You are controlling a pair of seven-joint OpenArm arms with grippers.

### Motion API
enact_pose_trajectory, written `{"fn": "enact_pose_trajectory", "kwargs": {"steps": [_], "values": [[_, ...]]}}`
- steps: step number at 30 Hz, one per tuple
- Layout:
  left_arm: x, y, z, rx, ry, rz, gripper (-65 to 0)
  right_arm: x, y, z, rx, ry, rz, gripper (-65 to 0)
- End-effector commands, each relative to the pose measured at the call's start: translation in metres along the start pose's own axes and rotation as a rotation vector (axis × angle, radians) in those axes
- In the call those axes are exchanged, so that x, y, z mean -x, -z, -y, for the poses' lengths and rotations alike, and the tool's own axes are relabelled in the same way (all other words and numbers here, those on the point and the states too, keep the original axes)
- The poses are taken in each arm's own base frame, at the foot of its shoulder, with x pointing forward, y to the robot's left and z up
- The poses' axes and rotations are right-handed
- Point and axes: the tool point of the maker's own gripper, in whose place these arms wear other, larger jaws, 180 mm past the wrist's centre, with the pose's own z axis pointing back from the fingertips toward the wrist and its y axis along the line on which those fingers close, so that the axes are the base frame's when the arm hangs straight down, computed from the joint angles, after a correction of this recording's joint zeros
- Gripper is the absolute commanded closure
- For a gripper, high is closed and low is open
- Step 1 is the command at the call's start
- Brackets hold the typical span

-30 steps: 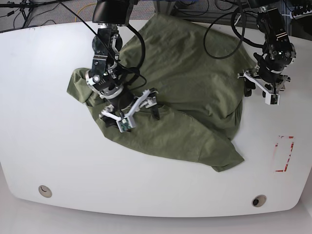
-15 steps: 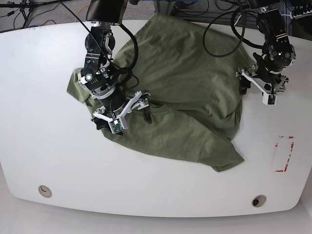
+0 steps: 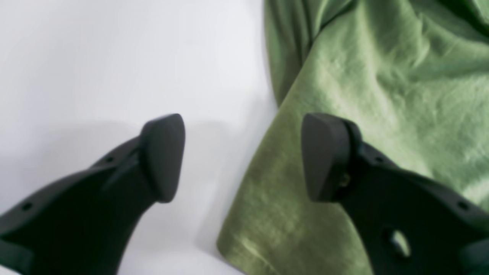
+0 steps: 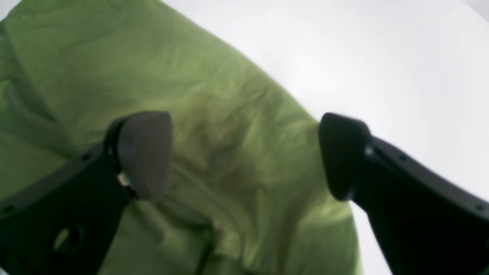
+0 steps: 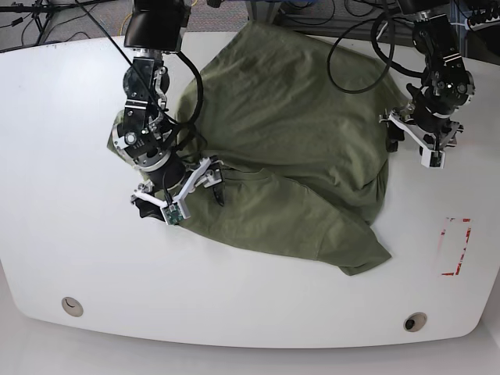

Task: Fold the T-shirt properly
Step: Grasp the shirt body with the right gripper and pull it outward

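The olive-green T-shirt (image 5: 289,148) lies crumpled and partly doubled over in the middle of the white table (image 5: 70,234). My right gripper (image 5: 180,197) hovers open at the shirt's left side in the base view. In the right wrist view, wrinkled T-shirt (image 4: 237,126) fills the gap between the fingers of the right gripper (image 4: 244,152). My left gripper (image 5: 412,144) is open at the shirt's right edge. In the left wrist view the left gripper (image 3: 244,156) straddles that edge: one finger is above bare table, the other above the T-shirt (image 3: 382,88). Neither holds cloth.
A red-outlined rectangle (image 5: 455,246) is marked on the table at the right. Two round holes (image 5: 72,305) (image 5: 415,321) sit near the front edge. Black cables (image 5: 351,55) trail over the back of the shirt and table.
The right arm has shifted a little further left over the shirt's left side in the base view, staying open. The left gripper has barely shifted at the right edge.
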Motion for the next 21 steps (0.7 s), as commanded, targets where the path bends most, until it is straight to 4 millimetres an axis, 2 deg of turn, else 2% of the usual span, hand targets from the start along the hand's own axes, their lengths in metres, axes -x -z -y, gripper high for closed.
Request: {"fn": "enact_pose_trajectory", "kwargs": {"steps": [1,4,12,14,21], "values": [[-0.004,-0.006,0.001,0.005,0.009,0.029,-40.7,-0.029,0.017,0.015,-0.005,-0.01,0.053,-56.8],[0.003,-0.008,0.002,0.007,0.008,0.016,-40.7,-0.03,0.035,0.025,-0.018,-0.005,0.026,-56.7],[0.011,-0.012,-0.001,-0.002,0.007,-0.002,-42.7,-0.025,0.068,0.029,-0.069,0.024,-0.043,-57.1],[0.014,-0.013,-0.002,-0.005,0.011,-0.014,-44.4,-0.025,0.081,0.041,-0.067,0.043,-0.072,-57.5],[0.012,-0.012,0.0,0.0,0.015,-0.015,-45.3,-0.018,0.089,0.045,-0.079,0.084,-0.103,-57.4]]}}
